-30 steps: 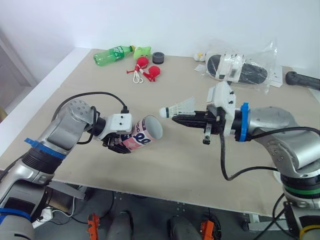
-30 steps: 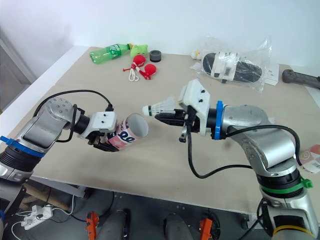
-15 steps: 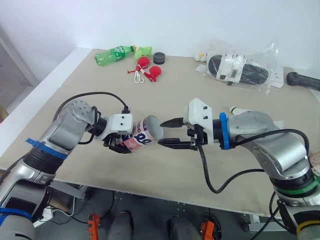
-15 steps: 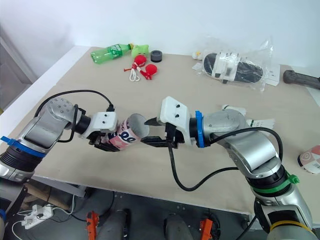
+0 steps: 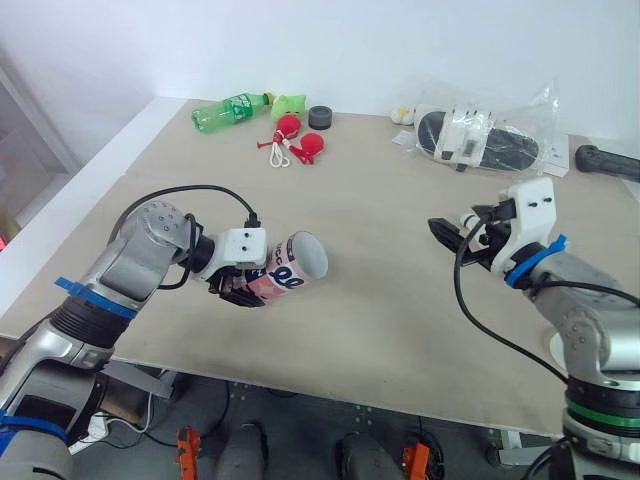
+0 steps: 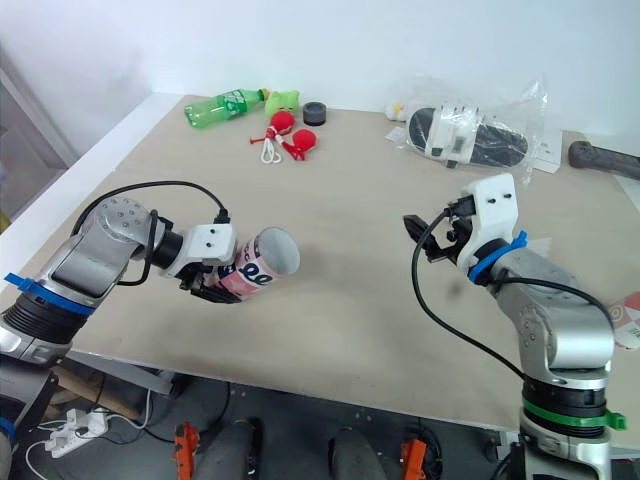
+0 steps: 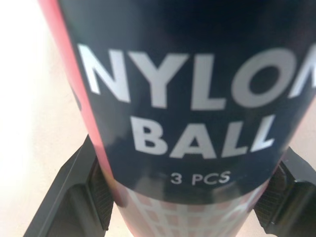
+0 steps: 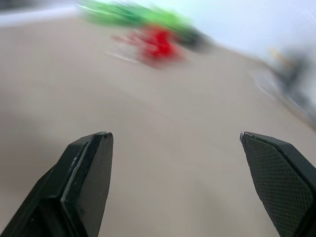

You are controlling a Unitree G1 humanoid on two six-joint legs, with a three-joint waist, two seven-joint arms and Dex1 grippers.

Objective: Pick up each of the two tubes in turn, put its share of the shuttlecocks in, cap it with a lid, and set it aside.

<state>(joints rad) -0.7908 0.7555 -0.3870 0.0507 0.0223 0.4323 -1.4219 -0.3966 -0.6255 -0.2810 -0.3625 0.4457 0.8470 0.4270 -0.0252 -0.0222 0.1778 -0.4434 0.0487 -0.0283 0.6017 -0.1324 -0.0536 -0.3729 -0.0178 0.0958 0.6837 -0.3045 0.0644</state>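
A pink and dark tube (image 5: 290, 268) printed "NYLON BALL" (image 7: 187, 98) lies tilted in my left gripper (image 5: 238, 288), which is shut on its lower part, open mouth facing right. My right gripper (image 5: 445, 235) hangs over the table well to the right of the tube, open, with nothing between its fingers (image 8: 84, 173). The inside of the tube is hidden from me. A small black round lid (image 5: 321, 116) sits at the back of the table.
At the back left lie a green bottle (image 5: 228, 110) and red toys (image 5: 298, 140). A plastic bag with dark shoes (image 5: 480, 140) lies at the back right, beside a black handle (image 5: 605, 160). A round disc (image 6: 628, 322) lies at the right edge.
My right gripper carried a shuttlecock to the tube's mouth, opened, and drew back to the right without it. The left gripper and tube stayed put.
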